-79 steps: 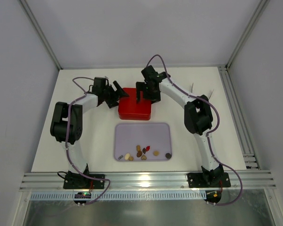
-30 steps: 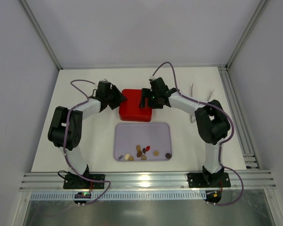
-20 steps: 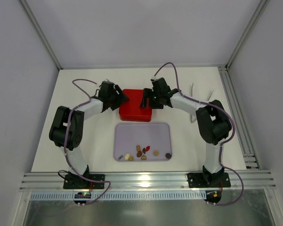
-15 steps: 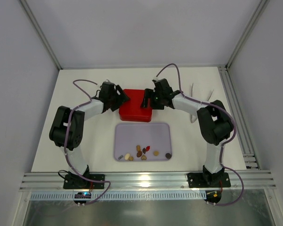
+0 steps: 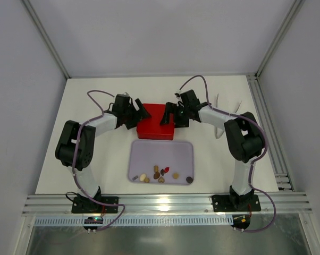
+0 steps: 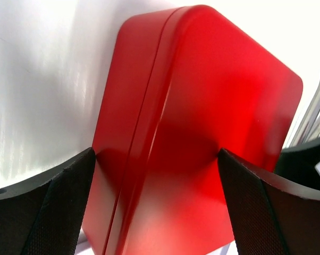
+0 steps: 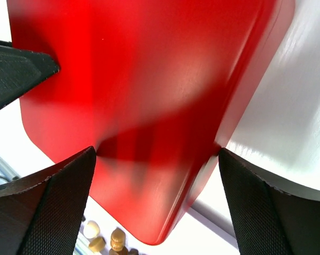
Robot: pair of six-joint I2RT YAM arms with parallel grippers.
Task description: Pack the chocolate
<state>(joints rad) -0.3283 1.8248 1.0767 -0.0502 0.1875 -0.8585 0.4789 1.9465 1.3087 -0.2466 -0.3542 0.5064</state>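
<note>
The chocolate (image 5: 160,175) is a small cluster of brown, tan and cream sweets, one reddish, lying near the front of the lilac tray (image 5: 173,151). A few of them show in the right wrist view (image 7: 104,238). The closed red box (image 5: 156,121) sits just behind the tray. My left gripper (image 5: 136,112) is at the box's left side, spread wide, with the box (image 6: 202,106) between its fingers (image 6: 48,207). My right gripper (image 5: 169,114) is at the box's right side, also spread wide around the box (image 7: 139,79).
A white folded item (image 5: 222,109) lies on the table beneath and behind the right forearm. White walls enclose the table, and an aluminium rail (image 5: 160,203) runs along the near edge.
Both grippers have moved with the red box toward the near edge. The box and the tray have shifted slightly toward the near edge.
</note>
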